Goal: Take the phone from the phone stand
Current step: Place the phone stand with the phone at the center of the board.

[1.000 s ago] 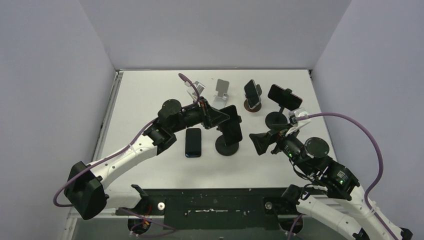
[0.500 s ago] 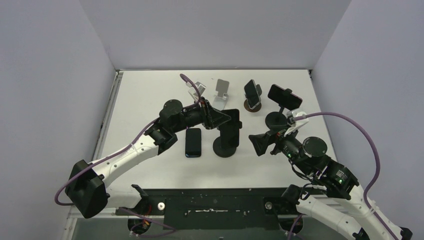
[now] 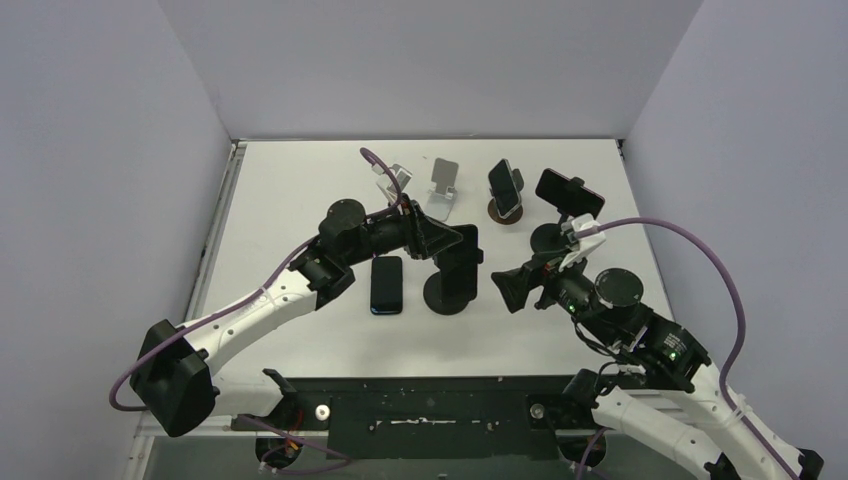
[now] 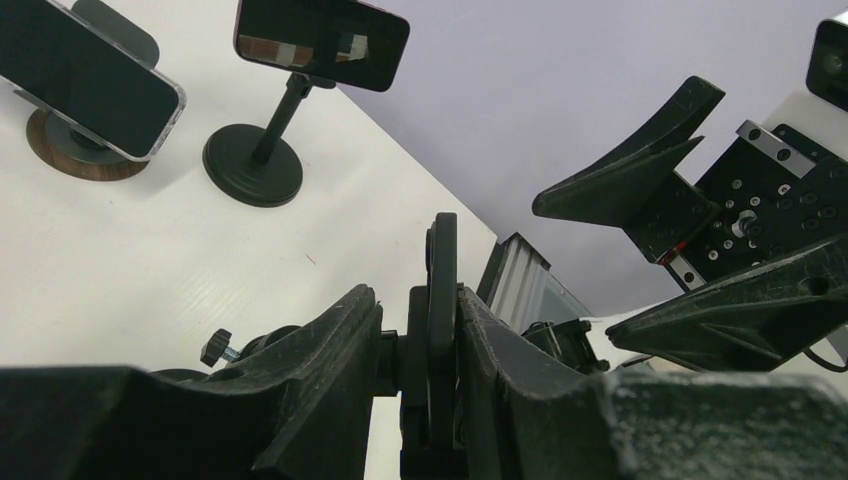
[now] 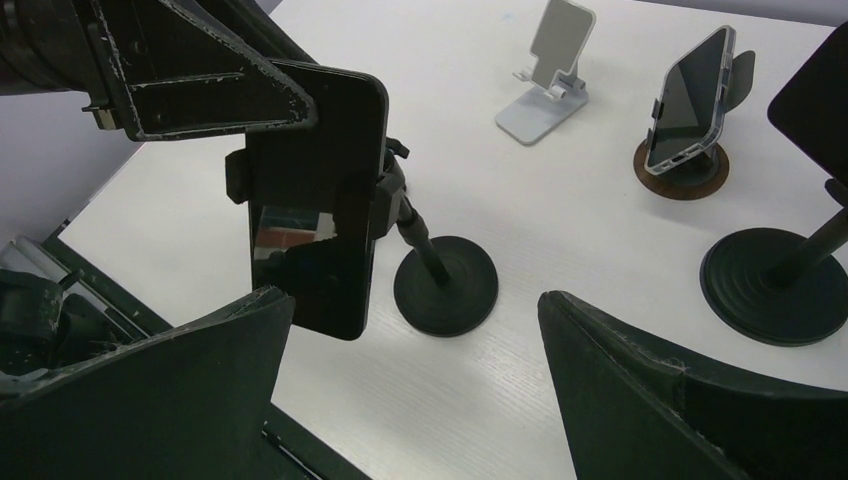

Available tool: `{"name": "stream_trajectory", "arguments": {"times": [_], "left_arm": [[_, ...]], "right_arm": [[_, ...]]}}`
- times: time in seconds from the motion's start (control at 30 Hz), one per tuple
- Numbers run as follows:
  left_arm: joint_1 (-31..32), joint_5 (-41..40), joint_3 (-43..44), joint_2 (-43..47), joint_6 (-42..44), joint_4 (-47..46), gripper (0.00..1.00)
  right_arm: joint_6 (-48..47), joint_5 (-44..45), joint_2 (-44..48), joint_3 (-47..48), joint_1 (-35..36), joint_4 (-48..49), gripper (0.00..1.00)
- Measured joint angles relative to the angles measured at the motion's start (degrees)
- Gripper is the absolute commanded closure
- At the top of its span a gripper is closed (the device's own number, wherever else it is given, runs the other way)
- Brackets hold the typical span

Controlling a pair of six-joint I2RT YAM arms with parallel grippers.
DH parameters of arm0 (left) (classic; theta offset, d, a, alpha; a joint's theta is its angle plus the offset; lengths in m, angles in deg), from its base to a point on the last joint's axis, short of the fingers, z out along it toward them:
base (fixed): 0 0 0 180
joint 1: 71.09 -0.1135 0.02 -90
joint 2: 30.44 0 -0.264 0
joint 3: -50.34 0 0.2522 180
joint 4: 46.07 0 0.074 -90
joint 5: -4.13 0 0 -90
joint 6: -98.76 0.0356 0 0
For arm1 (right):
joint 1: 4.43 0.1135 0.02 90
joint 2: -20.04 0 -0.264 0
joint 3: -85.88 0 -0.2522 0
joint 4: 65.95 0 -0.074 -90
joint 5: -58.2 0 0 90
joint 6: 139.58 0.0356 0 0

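Listing the table's contents left to right, with changes noted.

1. Loose black phone (image 3: 386,284): lies flat on the white table (image 3: 290,200), just left of the stand. Unmoved.
2. Left gripper (image 3: 450,240): its fingers straddle the top of the clamped phone, seen edge-on. The jaws are easing apart after a tight pinch. In the left wrist view the pads sit close against both faces, and whether they still press cannot be told.
3. Phone (image 5: 300,260), the task's item: seated in the cradle of the black pole stand (image 3: 448,297), screen towards the right arm. It stands more upright than a second ago, and the stand's base has slid slightly left.
4. Right gripper (image 3: 500,290): jaws spread wide and empty, nearer the phone than before, lined up on its lower half.
5. Back row, untouched: silver folding stand (image 3: 443,185), phone on a round wooden base (image 3: 506,188), landscape phone on a second black stand (image 3: 569,190).

Assessment: the phone is not yet out of the cradle. The loosening left grip and the approaching right gripper suggest a regrasp or a two-arm pull is being set up. The stand may tip if left unbraced.
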Motion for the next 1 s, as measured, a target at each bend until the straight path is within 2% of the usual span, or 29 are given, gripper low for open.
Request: {"name": "stream_trajectory", "arguments": {"times": [0.17,0.33,0.6,1.0], "left_arm": [[0.00,0.00,-0.09,0.07,0.09,0.00,0.72],[0.00,-0.13,-0.50,0.46,0.28,-0.07,0.85],[0.22,-1.70,-1.70,2.32,0.72,-0.39,1.00],[0.26,-5.07,-3.43,4.00,0.61,-1.20,1.00]], "right_arm": [[0.31,-0.39,-0.22,0.00,0.00,0.13,0.00],[2.36,-1.16,-0.28,-0.31,0.00,1.97,0.00],[7.48,-3.87,-2.71,-2.73,0.00,6.45,0.00],[7.82,-4.57,-11.61,-2.23,0.15,5.46,0.00]]}}
